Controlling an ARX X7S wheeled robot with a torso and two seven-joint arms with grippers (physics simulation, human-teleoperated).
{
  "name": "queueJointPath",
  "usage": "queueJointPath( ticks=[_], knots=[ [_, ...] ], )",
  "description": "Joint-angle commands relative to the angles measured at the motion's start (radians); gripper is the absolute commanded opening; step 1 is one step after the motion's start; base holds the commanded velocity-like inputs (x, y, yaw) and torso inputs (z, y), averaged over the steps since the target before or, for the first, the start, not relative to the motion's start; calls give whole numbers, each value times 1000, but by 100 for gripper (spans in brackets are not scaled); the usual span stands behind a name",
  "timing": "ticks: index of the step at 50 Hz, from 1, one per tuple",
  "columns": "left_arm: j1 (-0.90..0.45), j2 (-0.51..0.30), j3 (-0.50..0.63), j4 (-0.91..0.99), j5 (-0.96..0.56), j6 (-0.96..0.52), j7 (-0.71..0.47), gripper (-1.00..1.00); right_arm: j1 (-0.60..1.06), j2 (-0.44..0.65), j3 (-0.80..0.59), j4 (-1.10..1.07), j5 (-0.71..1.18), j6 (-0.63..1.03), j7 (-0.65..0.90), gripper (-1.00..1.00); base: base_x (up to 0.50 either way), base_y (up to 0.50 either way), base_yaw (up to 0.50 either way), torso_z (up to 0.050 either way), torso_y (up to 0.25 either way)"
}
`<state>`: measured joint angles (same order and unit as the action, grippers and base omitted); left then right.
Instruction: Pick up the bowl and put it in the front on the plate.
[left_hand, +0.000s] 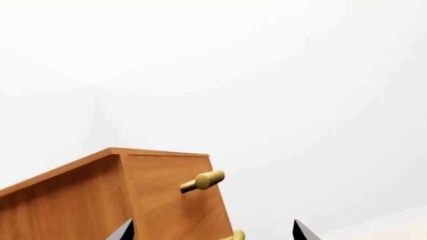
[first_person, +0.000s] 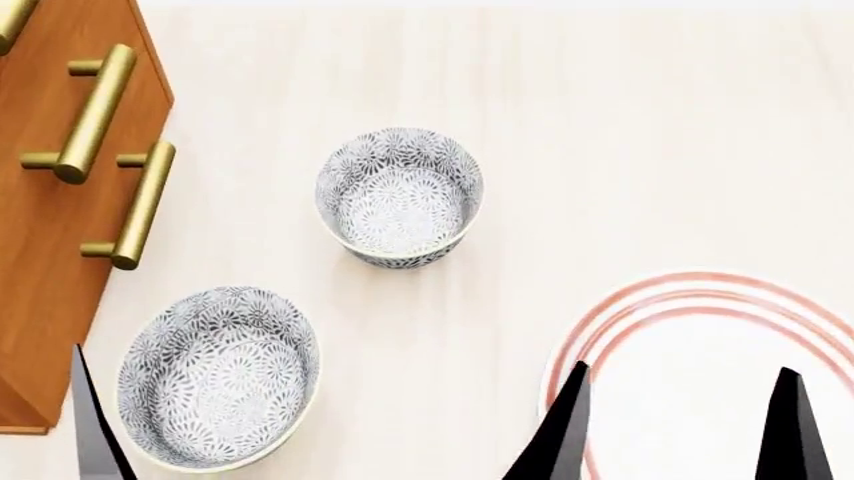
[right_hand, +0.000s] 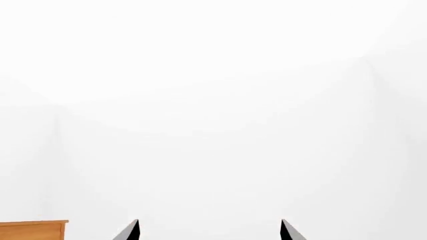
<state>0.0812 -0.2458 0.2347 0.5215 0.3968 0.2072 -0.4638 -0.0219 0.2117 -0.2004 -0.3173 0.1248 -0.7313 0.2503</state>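
Observation:
Two small white bowls with a dense grey-blue flower pattern stand on the pale tabletop in the head view. One bowl (first_person: 398, 195) is near the middle and a nearer one (first_person: 220, 375) is at the lower left. The white plate (first_person: 707, 390) with thin red rings lies at the lower right, cut by the frame edge. My right gripper (first_person: 681, 432) hangs open over the plate's near left part, holding nothing. One dark fingertip (first_person: 91, 430) of my left arm shows just left of the nearer bowl. The left gripper (left_hand: 213, 232) is open and empty, as is the right gripper (right_hand: 210, 231).
A wooden cabinet (first_person: 54, 250) with brass bar handles (first_person: 96, 112) stands along the table's left side, close to the nearer bowl. The same cabinet (left_hand: 100, 200) and a brass handle (left_hand: 203, 181) show at the lower left of the left wrist view. Pale tabletop (first_person: 627, 140) stretches behind the plate.

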Motion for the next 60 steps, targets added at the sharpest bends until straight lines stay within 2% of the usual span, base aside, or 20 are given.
queueJointPath(
  ticks=[1,4,6,8,12,14,17,23,28,31,35,39,47,60],
  knots=[
    [9,12,-15,15,21,39,14,100,146,10,21,-98,13,247,-4,100,0,0,0,0,0],
    [9,11,-13,12,22,39,13,100,211,28,10,-125,45,355,-10,100,0,0,0,0,0],
    [7,11,-11,9,22,36,13,100,300,41,1,-133,93,507,-7,100,0,0,0,0,0],
    [6,10,-10,8,22,35,13,100,332,41,-3,-118,99,534,-8,100,0,0,0,0,0],
    [5,8,-9,5,19,31,12,100,415,42,-18,-68,161,690,-8,100,0,0,0,0,0],
    [6,7,-8,2,17,32,11,100,472,36,-17,-30,254,835,0,100,0,0,0,0,0],
    [3,6,-6,0,14,28,11,100,536,26,-9,30,326,945,11,100,0,0,0,0,0],
    [0,4,-3,-9,7,24,10,100,634,28,-56,134,259,930,-24,100,0,0,0,0,0],
    [-1,4,2,-19,4,18,9,100,773,13,-68,220,325,1087,-44,100,0,0,0,0,0],
    [-3,3,1,-26,-9,15,10,100,895,-18,-47,344,364,1178,-31,100,0,0,0,0,0],
    [-3,2,3,-28,-10,11,9,100,976,-33,-55,445,356,1183,-50,100,0,0,0,0,0],
    [-4,2,6,-28,-12,6,10,100,1082,-56,-24,542,432,1327,-41,100,0,0,0,0,0],
    [-5,1,13,-22,-17,-7,15,100,1241,-88,3,707,476,1437,-19,100,0,0,0,0,0],
    [-12,1,23,-26,-27,-28,20,100,1278,-100,-16,818,477,1495,16,100,0,0,0,0,0]
  ],
)
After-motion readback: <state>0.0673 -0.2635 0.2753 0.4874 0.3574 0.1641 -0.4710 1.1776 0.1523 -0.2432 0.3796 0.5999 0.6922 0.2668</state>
